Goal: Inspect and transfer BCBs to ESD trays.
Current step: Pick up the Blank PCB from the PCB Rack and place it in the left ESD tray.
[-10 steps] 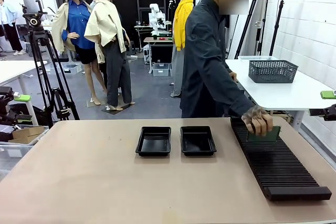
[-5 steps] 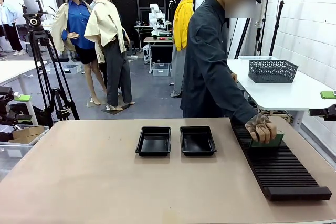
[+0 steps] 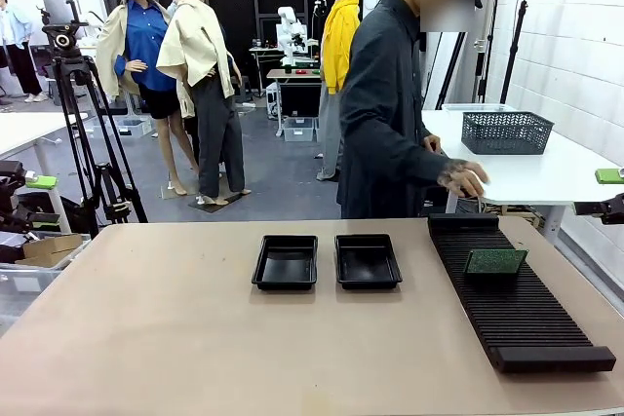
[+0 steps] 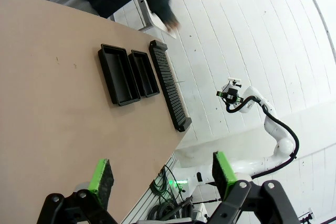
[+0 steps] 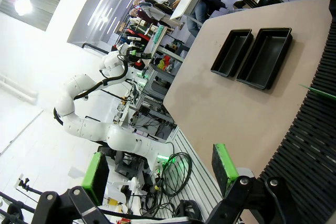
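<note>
One green BCB (image 3: 495, 261) stands on edge in the slots of the long black ribbed rack (image 3: 512, 314); it shows as a thin green line (image 5: 318, 92) in the right wrist view. Two black ESD trays (image 3: 285, 262) (image 3: 368, 260) lie side by side mid-table with nothing in them, also seen as trays (image 4: 118, 74) (image 4: 143, 73) from the left wrist. The person's hand (image 3: 463, 177) hovers above the rack's far end. My left gripper (image 4: 161, 174) is open with nothing between its pads, well off the table's edge. My right gripper (image 5: 160, 167) is open too, beside the rack (image 5: 310, 145).
A white side table behind the rack carries a dark mesh basket (image 3: 506, 132). A camera tripod (image 3: 83, 114) stands at the back left. Bare tabletop (image 3: 195, 338) stretches in front of and left of the trays.
The person lowered the green board into the rack, left it standing in the slots and lifted the hand up and back. Neither arm has moved.
</note>
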{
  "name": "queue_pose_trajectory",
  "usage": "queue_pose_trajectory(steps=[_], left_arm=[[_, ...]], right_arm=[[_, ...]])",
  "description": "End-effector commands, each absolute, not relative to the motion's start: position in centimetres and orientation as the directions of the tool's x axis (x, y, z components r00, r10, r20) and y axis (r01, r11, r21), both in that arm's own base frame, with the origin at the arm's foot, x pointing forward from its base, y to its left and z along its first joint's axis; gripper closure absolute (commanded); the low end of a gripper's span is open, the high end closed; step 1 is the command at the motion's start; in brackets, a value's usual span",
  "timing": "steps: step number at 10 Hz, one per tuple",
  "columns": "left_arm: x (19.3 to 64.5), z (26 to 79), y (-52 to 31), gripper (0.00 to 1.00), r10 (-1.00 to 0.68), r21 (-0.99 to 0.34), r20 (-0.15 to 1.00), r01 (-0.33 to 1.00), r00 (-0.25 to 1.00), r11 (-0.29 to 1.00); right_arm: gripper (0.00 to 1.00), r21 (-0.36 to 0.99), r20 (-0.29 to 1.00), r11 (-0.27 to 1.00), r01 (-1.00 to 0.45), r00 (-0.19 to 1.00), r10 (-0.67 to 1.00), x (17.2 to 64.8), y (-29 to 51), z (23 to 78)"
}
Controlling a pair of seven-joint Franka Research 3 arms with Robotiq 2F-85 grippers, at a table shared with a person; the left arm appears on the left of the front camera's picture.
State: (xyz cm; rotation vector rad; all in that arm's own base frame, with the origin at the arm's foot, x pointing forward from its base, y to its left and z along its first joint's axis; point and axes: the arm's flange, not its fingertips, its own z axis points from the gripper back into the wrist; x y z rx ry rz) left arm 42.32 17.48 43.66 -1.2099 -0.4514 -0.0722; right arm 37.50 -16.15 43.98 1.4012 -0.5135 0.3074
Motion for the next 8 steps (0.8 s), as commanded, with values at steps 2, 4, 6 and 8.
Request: queue_pose_trajectory(steps=[2,4,6,8], left_arm=[[42.16,43.86,17.6,0.0,0.187,-0.893,0.365,0.286,0.912,0.346],[42.16,43.86,17.6,0.0,0.187,-0.893,0.365,0.286,0.912,0.346],[42.16,43.86,17.6,0.0,0.187,-0.893,0.365,0.286,0.912,0.346],[42.16,43.86,17.6,0.0,0.187,-0.893,0.365,0.286,0.912,0.346]], right_arm=[[0.0,0.856,0.51,0.153,-0.493,0.855,-0.098,37.45,-16.1,43.94],[0.0,0.856,0.51,0.153,-0.493,0.855,-0.098,37.45,-16.1,43.94],[0.0,0.856,0.51,0.153,-0.493,0.855,-0.098,37.45,-16.1,43.94],[0.0,0.854,0.513,0.155,-0.497,0.853,-0.094,37.5,-16.15,43.98]])
